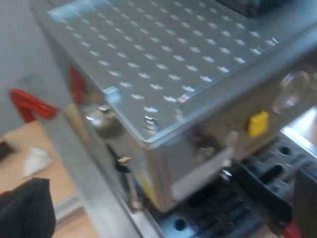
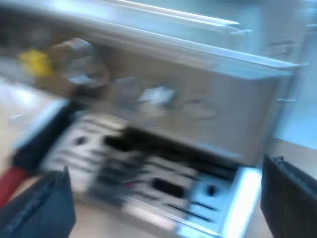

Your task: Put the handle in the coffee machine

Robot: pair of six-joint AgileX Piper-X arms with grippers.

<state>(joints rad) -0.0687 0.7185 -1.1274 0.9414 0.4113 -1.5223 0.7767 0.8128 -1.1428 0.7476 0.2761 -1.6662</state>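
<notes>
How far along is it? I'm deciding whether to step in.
Looks done: the holder's dark handle juts from the front of the espresso machine, over the drip tray. In hand: nothing; the right gripper is open, facing it. Remaining: confirming the holder is locked in, which I cannot tell.

Espresso machine [image 1: 163,64]: shiny metal box w/ a dimpled top plate, a yellow bit on the front and a dark slotted drip tray [image 2: 163,186] underneath. Handle [image 2: 42,141] is dark w/ a red end, sticking out from the machine's front at a slant, past the tray's edge. Too blurry to tell if it's locked in tbh.
</notes>
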